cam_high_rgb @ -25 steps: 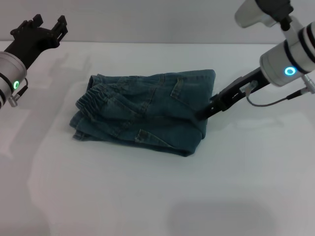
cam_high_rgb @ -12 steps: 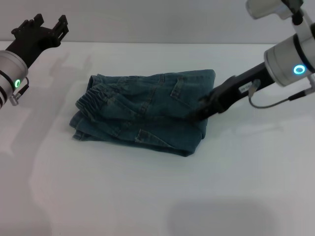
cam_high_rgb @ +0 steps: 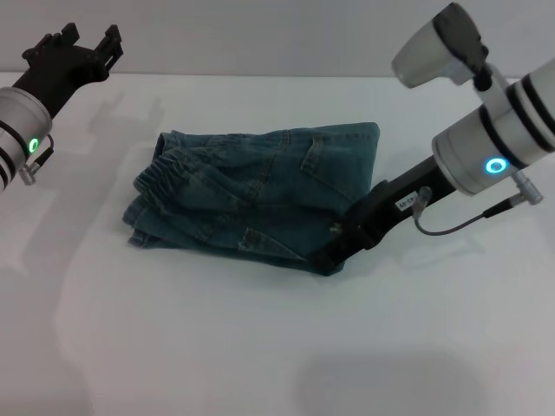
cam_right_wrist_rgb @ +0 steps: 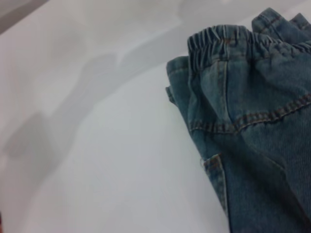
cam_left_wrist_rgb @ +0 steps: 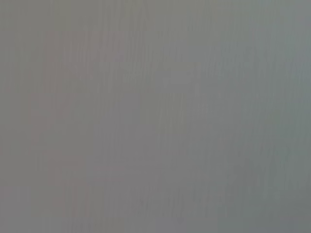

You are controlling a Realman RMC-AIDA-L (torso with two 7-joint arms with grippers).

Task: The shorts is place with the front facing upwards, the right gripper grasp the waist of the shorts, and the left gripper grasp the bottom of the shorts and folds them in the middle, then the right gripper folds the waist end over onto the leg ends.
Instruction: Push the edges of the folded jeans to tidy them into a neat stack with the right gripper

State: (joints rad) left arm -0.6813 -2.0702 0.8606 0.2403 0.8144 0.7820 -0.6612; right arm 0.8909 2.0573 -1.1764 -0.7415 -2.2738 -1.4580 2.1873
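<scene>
Denim shorts (cam_high_rgb: pixel 260 195) lie folded into a compact bundle on the white table (cam_high_rgb: pixel 260 347), a little toward the robot's left of centre in the head view. The elastic waistband (cam_high_rgb: pixel 160 178) sits on top at the left end of the bundle, stitched seams and a pocket corner showing across the upper layer.

Right gripper (cam_high_rgb: pixel 334 251) reaches in low from the right side, its dark fingers touching the near right corner of the bundle — whether they are closed on the cloth or merely against it cannot be told. The right wrist view looks along the table at the gathered waistband (cam_right_wrist_rgb: pixel 228 41) and the blue fabric below it.

Left gripper (cam_high_rgb: pixel 74 56) is held up and well away from the shorts, at the far left edge of the table, its black fingers spread apart and holding nothing. The left wrist view shows only plain grey.
</scene>
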